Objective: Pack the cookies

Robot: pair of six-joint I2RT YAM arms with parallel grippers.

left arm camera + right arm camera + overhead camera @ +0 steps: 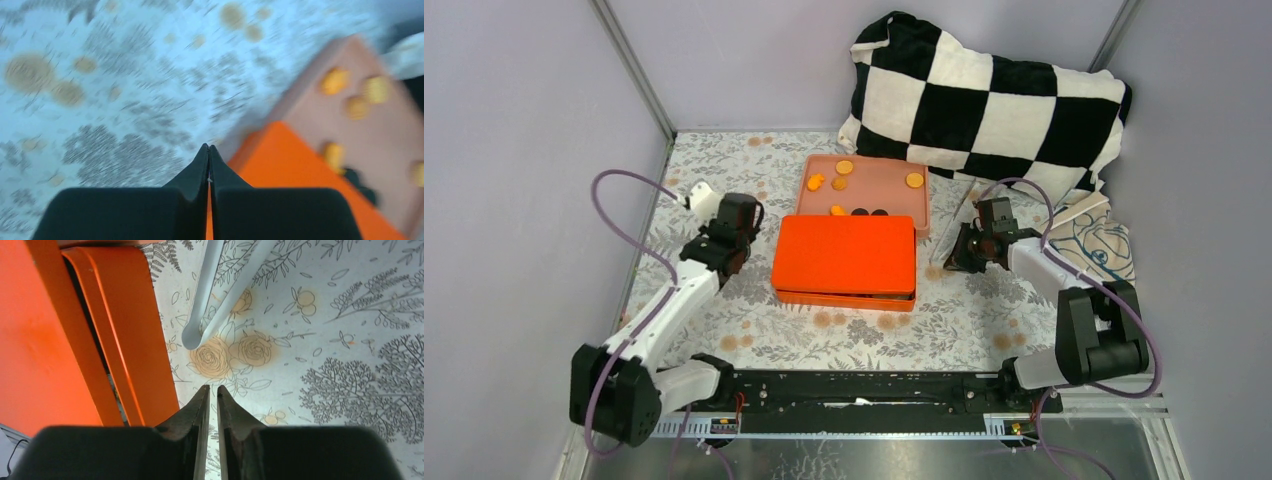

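Observation:
A closed orange box lies in the middle of the floral table cover. Behind it a pink tray holds several orange cookies and two black cookies by the box's far edge. My left gripper is shut and empty, just left of the box. In the blurred left wrist view its tips meet over the box's corner, with the tray and cookies beyond. My right gripper is shut and empty just right of the box, its tips above the cover.
A black-and-white checkered pillow lies at the back right. A white cloth with blue drawing lies at the right edge. A white looped strip lies on the cover ahead of the right gripper. Grey walls close in both sides.

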